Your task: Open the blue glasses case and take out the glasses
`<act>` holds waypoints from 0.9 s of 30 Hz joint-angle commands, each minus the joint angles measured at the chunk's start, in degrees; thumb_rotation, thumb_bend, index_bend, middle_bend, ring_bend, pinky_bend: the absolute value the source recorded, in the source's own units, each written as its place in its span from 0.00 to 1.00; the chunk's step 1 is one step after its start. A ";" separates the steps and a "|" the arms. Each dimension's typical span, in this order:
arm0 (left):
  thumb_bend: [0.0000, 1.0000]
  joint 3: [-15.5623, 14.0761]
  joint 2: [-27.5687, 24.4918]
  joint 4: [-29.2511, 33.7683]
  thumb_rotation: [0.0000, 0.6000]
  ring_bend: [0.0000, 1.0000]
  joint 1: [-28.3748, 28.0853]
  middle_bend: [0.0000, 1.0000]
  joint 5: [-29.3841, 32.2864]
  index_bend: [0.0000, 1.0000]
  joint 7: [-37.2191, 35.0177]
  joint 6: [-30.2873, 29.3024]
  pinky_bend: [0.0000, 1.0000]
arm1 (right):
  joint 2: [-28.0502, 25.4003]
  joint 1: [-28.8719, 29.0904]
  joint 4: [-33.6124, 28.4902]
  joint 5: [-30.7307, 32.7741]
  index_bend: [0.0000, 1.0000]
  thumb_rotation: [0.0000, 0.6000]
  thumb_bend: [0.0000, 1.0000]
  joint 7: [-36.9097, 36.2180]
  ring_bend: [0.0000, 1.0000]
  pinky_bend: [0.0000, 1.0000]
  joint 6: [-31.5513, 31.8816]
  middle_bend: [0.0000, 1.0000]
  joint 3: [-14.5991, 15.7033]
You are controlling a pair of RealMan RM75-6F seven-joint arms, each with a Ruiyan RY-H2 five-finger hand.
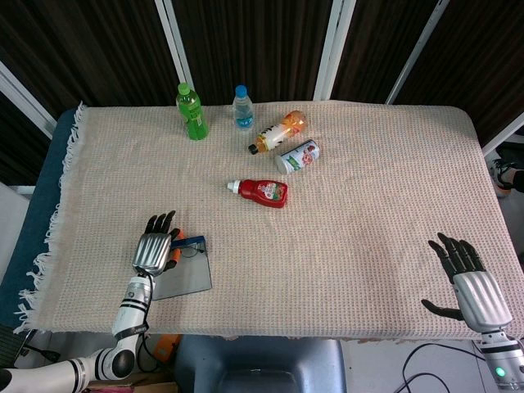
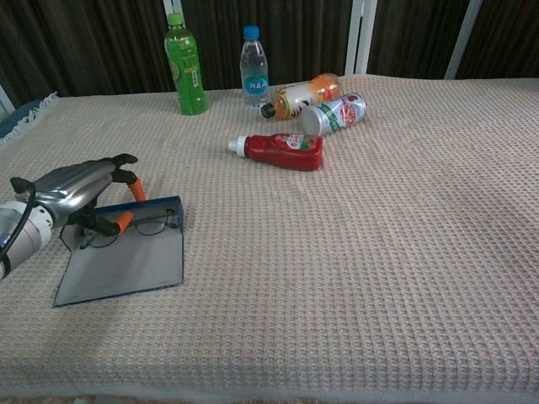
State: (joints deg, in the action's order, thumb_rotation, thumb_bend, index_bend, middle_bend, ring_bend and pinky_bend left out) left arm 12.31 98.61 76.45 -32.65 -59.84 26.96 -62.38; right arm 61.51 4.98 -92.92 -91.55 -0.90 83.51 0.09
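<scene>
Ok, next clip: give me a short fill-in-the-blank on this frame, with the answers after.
1. The blue glasses case lies ____, flap flat on the cloth.
2. The glasses are still ____ the case.
3. The ____ hand is over the case; the other hand is far away.
4. The ketchup bottle lies on its ____.

Missing words: open; in; left; side

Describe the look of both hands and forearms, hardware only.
Left hand: silver metal back, black fingers with orange tips, on a white forearm with black bands and a thin black cable at the wrist. Right hand: same silver back and black fingers; no orange shows on it from the head view. Its white wrist section carries a small green light.
</scene>
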 commanded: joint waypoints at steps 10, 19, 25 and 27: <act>0.45 0.09 0.09 -1.03 1.00 0.00 -0.52 0.00 0.59 0.45 -1.23 0.27 0.00 | -0.02 -0.01 -0.03 0.05 0.00 1.00 0.15 0.09 0.00 0.00 0.01 0.00 -0.01; 0.46 -0.21 -0.30 -0.81 1.00 0.00 -0.62 0.00 0.70 0.46 -1.68 0.24 0.00 | 0.11 0.05 -0.08 0.19 0.00 1.00 0.15 0.53 0.00 0.00 -0.18 0.00 -0.04; 0.46 -0.20 -0.32 -0.92 1.00 0.00 -0.68 0.00 0.51 0.47 -2.83 0.23 0.00 | 0.08 0.03 -0.09 0.19 0.00 1.00 0.15 0.42 0.00 0.00 -0.12 0.00 -0.06; 0.46 -0.23 -0.33 -0.95 1.00 0.00 -0.65 0.00 0.26 0.47 -3.48 0.22 0.00 | 0.08 0.05 -0.10 0.22 0.00 1.00 0.15 0.44 0.00 0.00 -0.16 0.00 -0.06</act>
State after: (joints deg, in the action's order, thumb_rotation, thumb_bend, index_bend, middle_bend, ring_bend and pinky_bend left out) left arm 12.11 98.29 75.52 -33.32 -59.42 23.74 -62.13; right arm 61.59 5.03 -93.01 -91.33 -0.46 83.35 0.02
